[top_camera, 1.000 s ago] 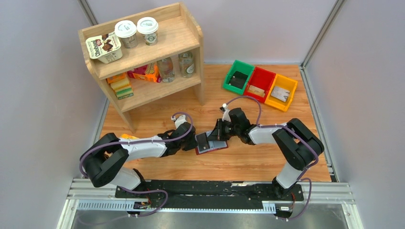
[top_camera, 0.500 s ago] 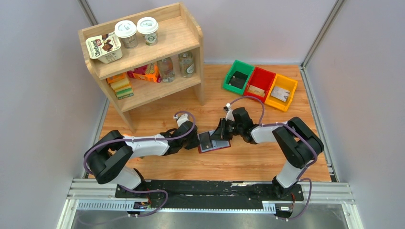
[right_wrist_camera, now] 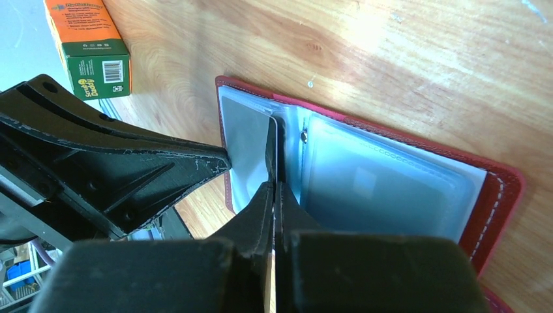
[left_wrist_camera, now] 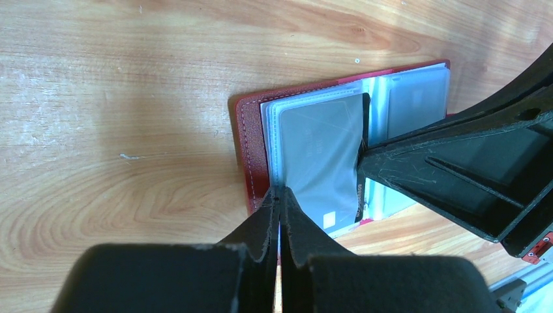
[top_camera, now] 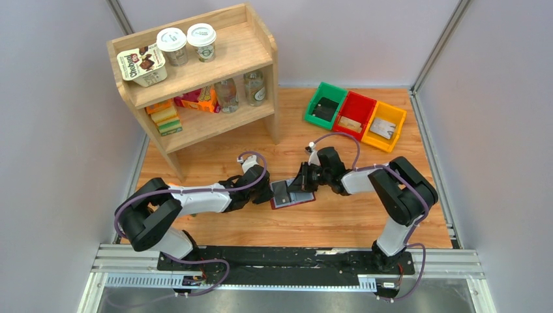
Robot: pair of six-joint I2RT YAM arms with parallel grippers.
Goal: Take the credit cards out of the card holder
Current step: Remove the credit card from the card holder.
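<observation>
The maroon card holder lies open on the table between my two grippers. It also shows in the left wrist view and the right wrist view. Its grey clear sleeves are fanned open. A black card sits in the left-hand sleeve. My left gripper is shut on the left edge of the holder's sleeves. My right gripper is shut on the black card's edge, near the fold. Other cards are hard to make out.
Green, red and yellow bins stand at the back right, each with something flat inside. A wooden shelf with cups and bottles stands at the back left. An orange-green box lies by the left arm.
Both grippers and the card holder have shifted a little to the right and back. Both grips look the same as before.
</observation>
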